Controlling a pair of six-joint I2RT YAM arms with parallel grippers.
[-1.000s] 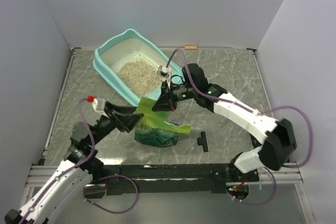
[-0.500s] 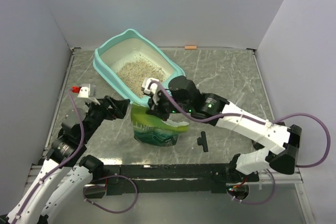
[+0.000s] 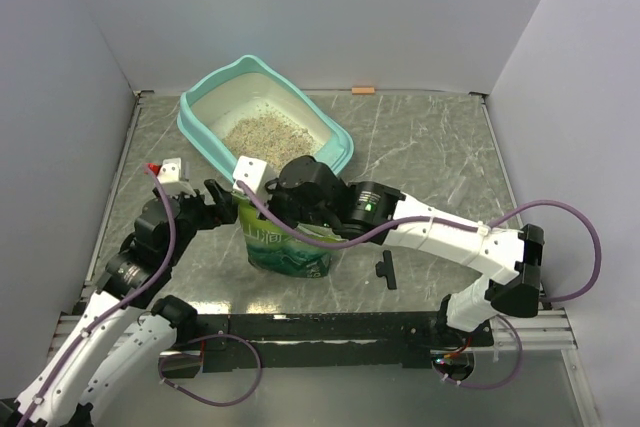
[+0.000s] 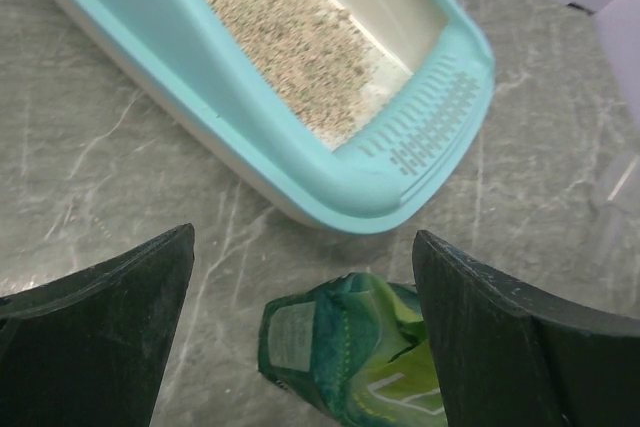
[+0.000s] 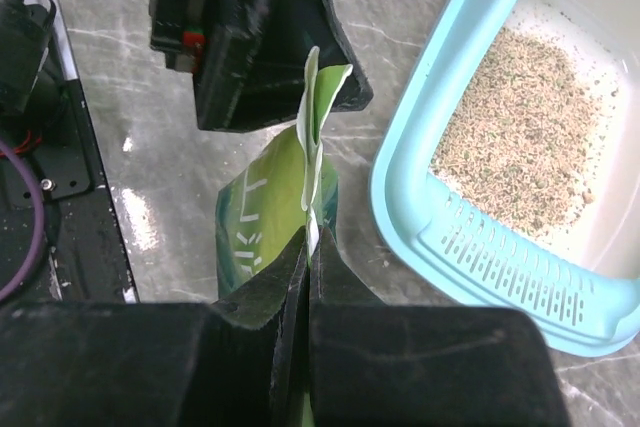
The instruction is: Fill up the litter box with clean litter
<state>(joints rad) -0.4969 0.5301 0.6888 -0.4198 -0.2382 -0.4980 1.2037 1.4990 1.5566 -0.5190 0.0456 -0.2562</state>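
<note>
While the right gripper [image 5: 308, 282] has its two fingers pressed together on the upper fold of a green pouch [image 3: 287, 247], holding the pouch upright on the grey marbled table [image 3: 430, 147], the left gripper [image 4: 303, 232] hovers just beside it on the left with its fingers spread wide and nothing between them. In the left wrist view, one corner of the pouch shows low between those open fingers. The litter box [image 4: 420, 137] lies at an angle on the far left part of the table, and its slotted near end is just beyond the pouch with a strip of bare table between them. The clean litter [image 4: 290, 42] forms a loose tan patch on the box's white floor, leaving part of that floor bare. A small black object [image 3: 386, 269] lies on the table to the right of the pouch.
</note>
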